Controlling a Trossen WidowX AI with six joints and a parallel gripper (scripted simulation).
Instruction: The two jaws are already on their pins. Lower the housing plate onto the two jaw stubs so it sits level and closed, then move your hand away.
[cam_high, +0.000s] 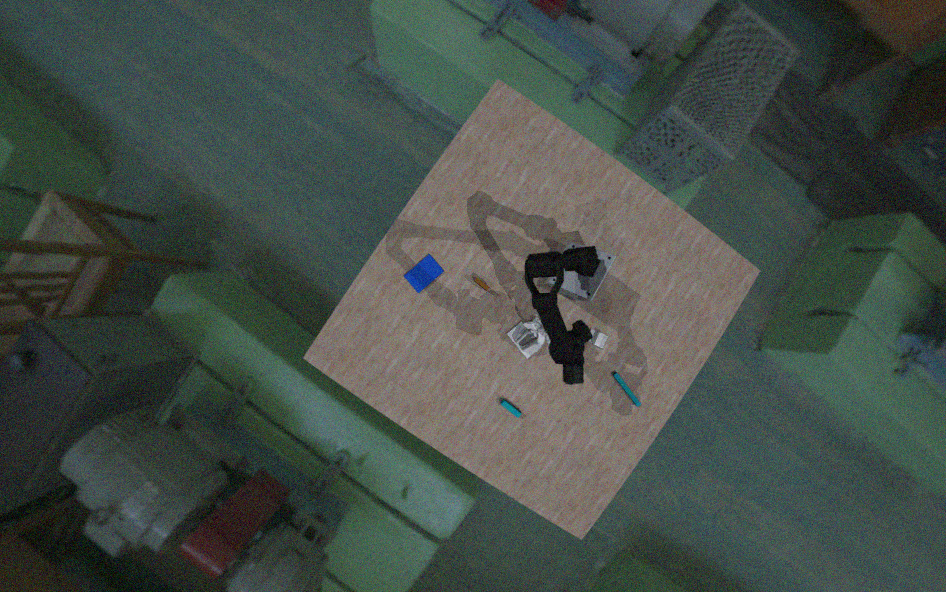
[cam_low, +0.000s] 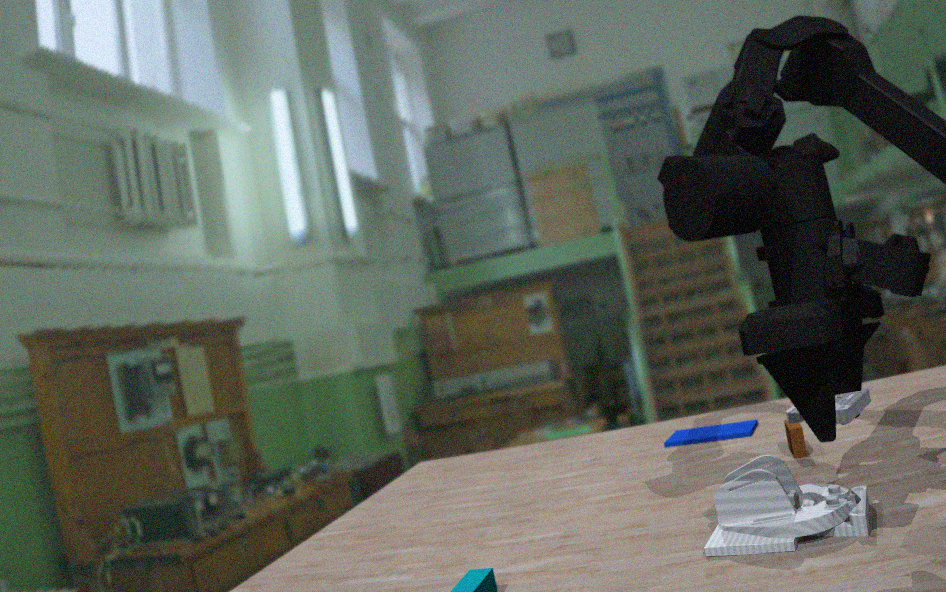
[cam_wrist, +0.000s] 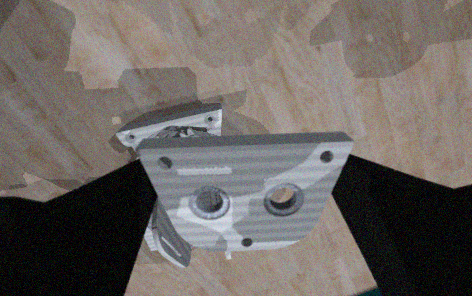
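Note:
My gripper (cam_low: 842, 417) (cam_wrist: 242, 160) is shut on the grey-white housing plate (cam_wrist: 245, 222) (cam_low: 855, 404), a flat plate with two large ringed holes and small corner holes. The plate is held up off the table between the fingers; the arm hides it in the top view. The white base with the jaws (cam_high: 517, 337) (cam_low: 749, 547) stands on the table, partly under the arm in the top view. Curved white pieces rise from it in the exterior view. In the wrist view the plate overlaps and hides much of the base, whose parts show to its left. Plate and base are apart.
An orange block (cam_high: 480, 282) (cam_low: 796, 439) and a blue tile (cam_high: 423, 272) (cam_low: 711, 433) lie beyond the base. Teal bars (cam_high: 510, 408) (cam_high: 627, 389) lie on the table. A small white block (cam_high: 599, 339) is beside the arm. The arm's mounting plate (cam_high: 579, 287) is behind.

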